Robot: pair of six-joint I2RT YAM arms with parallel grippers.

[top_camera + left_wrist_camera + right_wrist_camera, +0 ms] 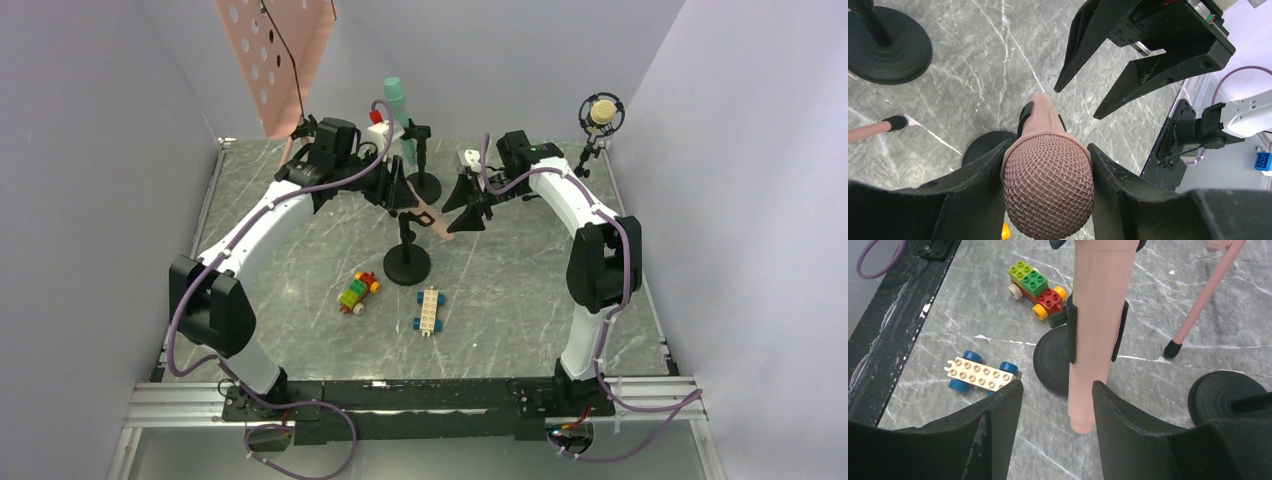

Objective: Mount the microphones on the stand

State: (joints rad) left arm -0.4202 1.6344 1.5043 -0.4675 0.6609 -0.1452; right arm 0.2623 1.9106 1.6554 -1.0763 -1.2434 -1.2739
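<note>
Salmon pink microphone (1048, 195) sat in the clip of the middle stand (407, 265), its mesh head clamped by the left gripper (1048, 150). At three o'clock of it, the right gripper (1057, 387) stood with jaws apart, just short of the handle's tail without pinching it.

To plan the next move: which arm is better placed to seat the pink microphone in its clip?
Left. The left gripper clamps the pink microphone by its head; the right gripper is open beside its lower end, gripping nothing.
</note>
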